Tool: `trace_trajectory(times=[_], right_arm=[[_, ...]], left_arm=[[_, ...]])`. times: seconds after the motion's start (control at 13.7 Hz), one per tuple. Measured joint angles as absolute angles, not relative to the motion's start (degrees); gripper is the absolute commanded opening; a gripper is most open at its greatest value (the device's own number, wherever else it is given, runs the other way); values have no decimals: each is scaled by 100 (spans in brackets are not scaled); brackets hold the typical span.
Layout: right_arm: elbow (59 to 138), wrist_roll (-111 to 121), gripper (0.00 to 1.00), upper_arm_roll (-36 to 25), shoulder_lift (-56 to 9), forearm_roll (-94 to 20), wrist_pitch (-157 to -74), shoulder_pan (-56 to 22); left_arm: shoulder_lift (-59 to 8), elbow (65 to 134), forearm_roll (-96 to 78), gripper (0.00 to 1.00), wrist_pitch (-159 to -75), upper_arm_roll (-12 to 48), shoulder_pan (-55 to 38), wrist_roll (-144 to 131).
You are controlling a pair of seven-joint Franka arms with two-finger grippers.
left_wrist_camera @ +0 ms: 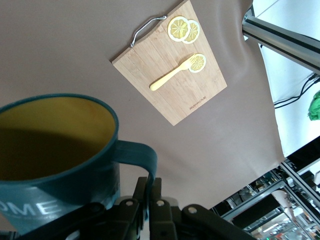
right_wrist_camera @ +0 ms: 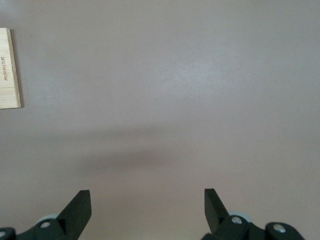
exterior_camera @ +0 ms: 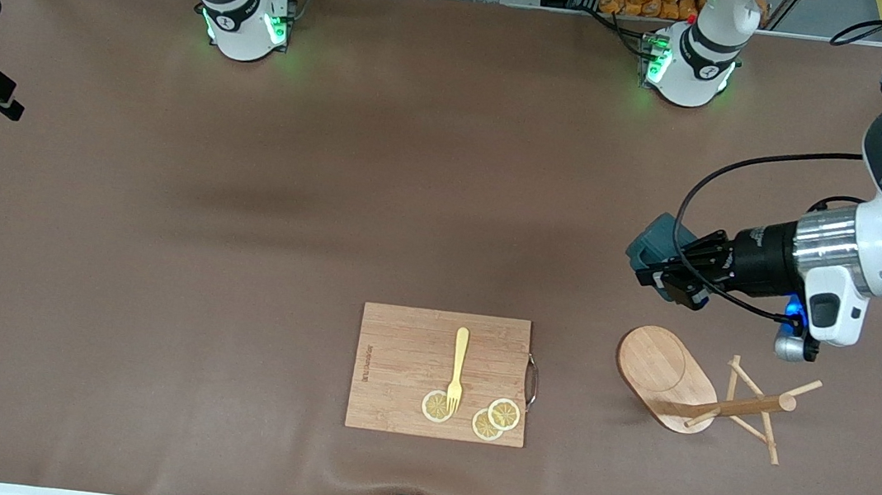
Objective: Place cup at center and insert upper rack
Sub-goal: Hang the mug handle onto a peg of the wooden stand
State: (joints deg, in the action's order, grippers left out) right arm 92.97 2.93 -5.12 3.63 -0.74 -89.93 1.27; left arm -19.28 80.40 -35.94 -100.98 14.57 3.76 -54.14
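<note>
In the front view, the left pincer (exterior_camera: 658,272) is held in the air above the brown table (exterior_camera: 158,248) at the left arm's end, clamped shut on the cup (exterior_camera: 651,245), a dark teal mug carried clear of the surface. The rack (exterior_camera: 702,394), a light wooden mug tree, lies tipped on its side on the table, nearer to the front camera than the spot under the cup; its oval base faces the middle of the table and its post and pegs point toward the left arm's end. The cutting board (exterior_camera: 403,359) lies near the middle of the table's front edge, with a yellow fork (exterior_camera: 458,370) and three lemon slices (exterior_camera: 494,420) on it; the fork's tines rest on one slice. The right pincer is seen at the left edge of this view. In the left wrist view, the cup (left_wrist_camera: 60,150) fills the foreground, its yellowish inside visible, and the left pincer's fingers (left_wrist_camera: 142,202) are closed on its handle; the cutting board (left_wrist_camera: 170,75), fork (left_wrist_camera: 172,77) and lemon slices (left_wrist_camera: 184,30) show on the table below. In the right wrist view, the right pincer (right_wrist_camera: 147,207) hangs over bare table (right_wrist_camera: 175,75), fingers spread wide and holding nothing, with an edge of the cutting board (right_wrist_camera: 9,67) in view.
</note>
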Motion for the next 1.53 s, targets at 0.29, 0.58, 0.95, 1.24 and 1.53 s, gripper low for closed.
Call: trace_trajectory(times=[0.29, 0.58, 0.95, 1.24, 1.53], right_arm=[[9297, 293, 100, -512, 363, -74, -8993, 128], [9297, 293, 100, -512, 363, -74, -8992, 128], [9297, 293, 100, -512, 363, -74, -8985, 128], [9297, 293, 100, -511, 363, -74, -8977, 128], [9297, 293, 100, -510, 363, -74, -8972, 128]], left_arm=[[-2097, 8066, -3817, 0, -10100, 1445, 616, -5013], [-2240, 8080, -3850, 0, -10110, 1434, 780, -4571], [-2470, 8095, -4110, 0, -10172, 1428, 954, -4382], [-2610, 8096, -4238, 0, -10387, 1424, 1037, -4371], [-2746, 8096, -4322, 0, -10702, 1417, 1116, -4365]])
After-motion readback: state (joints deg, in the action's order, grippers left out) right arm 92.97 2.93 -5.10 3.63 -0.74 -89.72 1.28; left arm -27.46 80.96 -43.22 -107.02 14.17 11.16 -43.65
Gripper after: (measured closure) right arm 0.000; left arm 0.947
